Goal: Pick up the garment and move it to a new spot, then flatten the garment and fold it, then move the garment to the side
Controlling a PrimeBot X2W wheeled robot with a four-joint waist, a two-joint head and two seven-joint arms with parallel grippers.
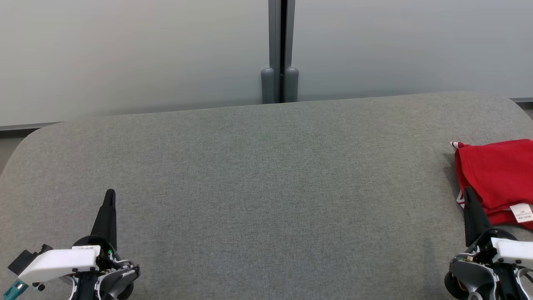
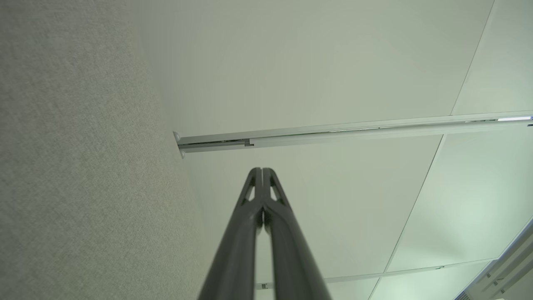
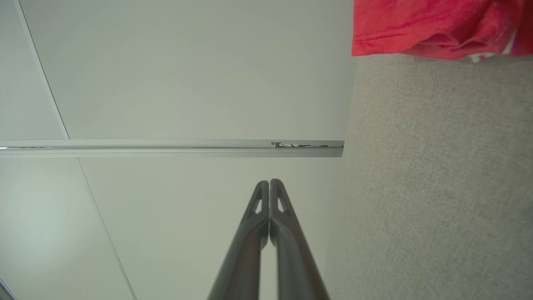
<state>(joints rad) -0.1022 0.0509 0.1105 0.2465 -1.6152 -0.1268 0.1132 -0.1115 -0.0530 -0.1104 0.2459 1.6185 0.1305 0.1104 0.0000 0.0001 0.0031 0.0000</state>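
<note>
We see the red garment (image 1: 497,175) lying at the right edge of the grey bench (image 1: 266,187); our left gripper (image 1: 110,195) and right gripper (image 1: 469,192) have jaws pressed together, empty.

left gripper (image 1: 110,196) closed, right gripper (image 1: 468,192) closed — both upright

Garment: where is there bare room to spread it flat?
Bare from the left pincer across the middle to the far edge below the wall post. Crowded at the right edge, where the garment lies by the right pincer.
</note>
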